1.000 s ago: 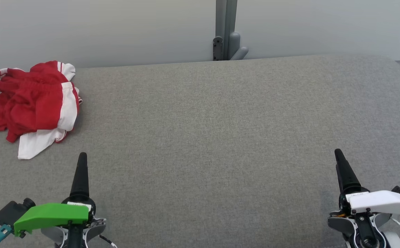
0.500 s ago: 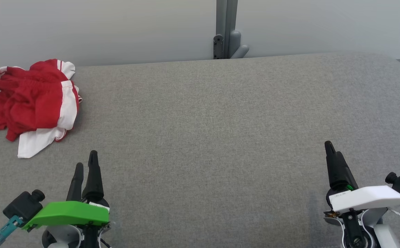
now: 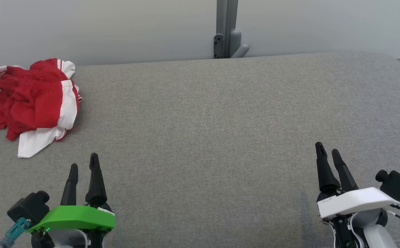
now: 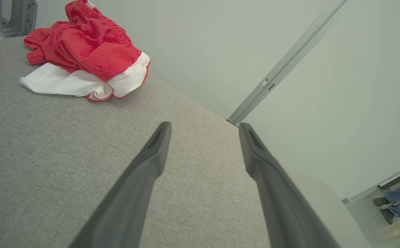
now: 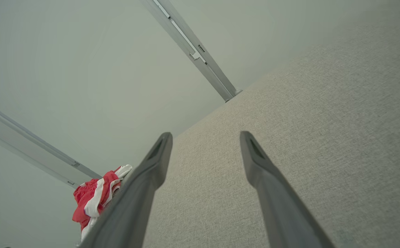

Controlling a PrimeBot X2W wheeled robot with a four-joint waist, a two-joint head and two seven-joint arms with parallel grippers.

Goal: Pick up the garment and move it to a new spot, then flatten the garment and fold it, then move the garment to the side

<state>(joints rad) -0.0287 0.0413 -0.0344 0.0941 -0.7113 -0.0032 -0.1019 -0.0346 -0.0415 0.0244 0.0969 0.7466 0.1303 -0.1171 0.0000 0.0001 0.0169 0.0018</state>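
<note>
Padded surface: a broad grey fabric-covered top (image 3: 207,131) spans the head view, backed by a pale wall with a grey post (image 3: 226,27).
Garment: red-and-white clothing (image 3: 34,103) lies crumpled in a heap at the far left corner, close to the left edge.
Progress: by my judgement nothing is done yet; the garment sits untouched, so the pick-up, the move, the flattening, the fold and the shift to the side all remain.
Left gripper: low at the near left (image 3: 83,161), fingers pointing up the surface, jaws spread and empty, near the garment but clearly apart from it.
Right gripper: low at the near right (image 3: 327,147), fingers tilted slightly leftward, jaws spread and empty, well apart from the garment.
</note>
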